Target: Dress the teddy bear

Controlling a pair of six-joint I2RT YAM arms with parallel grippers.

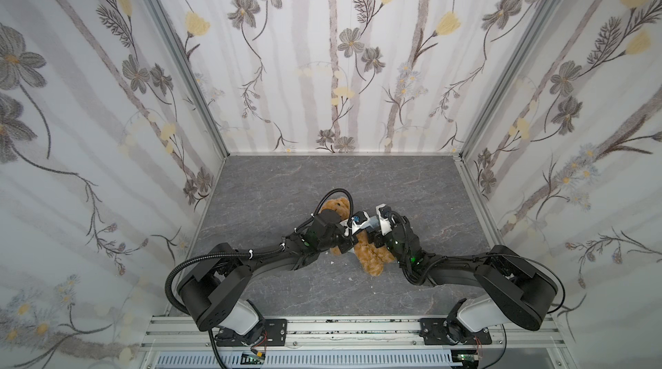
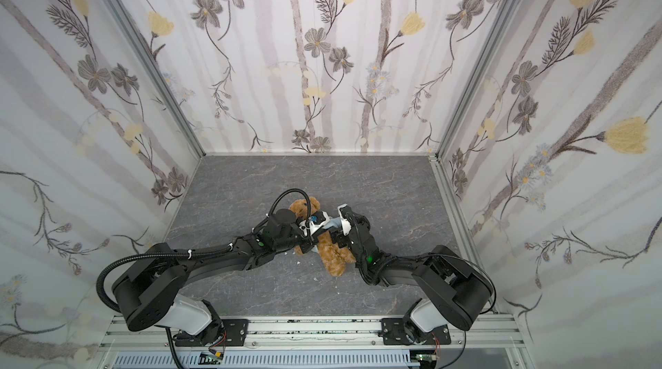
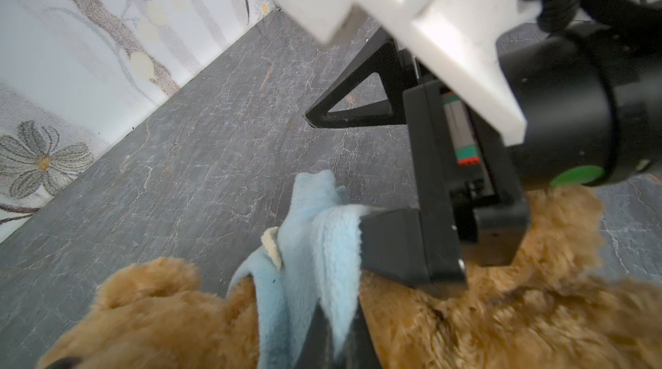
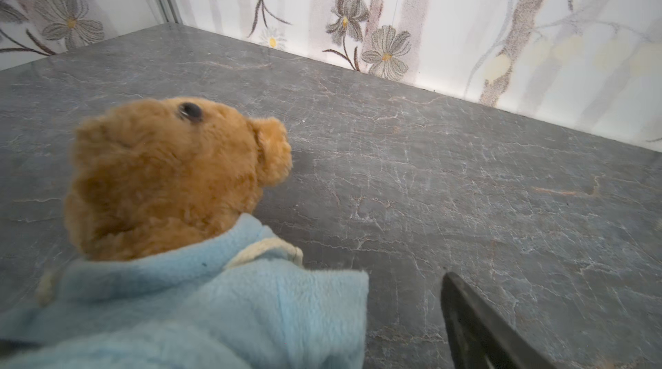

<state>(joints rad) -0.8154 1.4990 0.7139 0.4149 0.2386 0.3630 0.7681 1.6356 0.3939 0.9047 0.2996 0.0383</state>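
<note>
Left hand (image 3: pixel 338 335) is pressed together on a fold of the light-blue top (image 3: pixel 311 227). The right hand (image 4: pixel 233 331) is spread, one finger against the cloth. Teddy bear (image 1: pixel 374 259) lies mid-counter (image 1: pixel 272 184), head toward 11 o'clock, legs toward 5. It looks light and squashy, and the fleece likely stretches and slips. Pinch hems or a limb, not loose fur.
</note>
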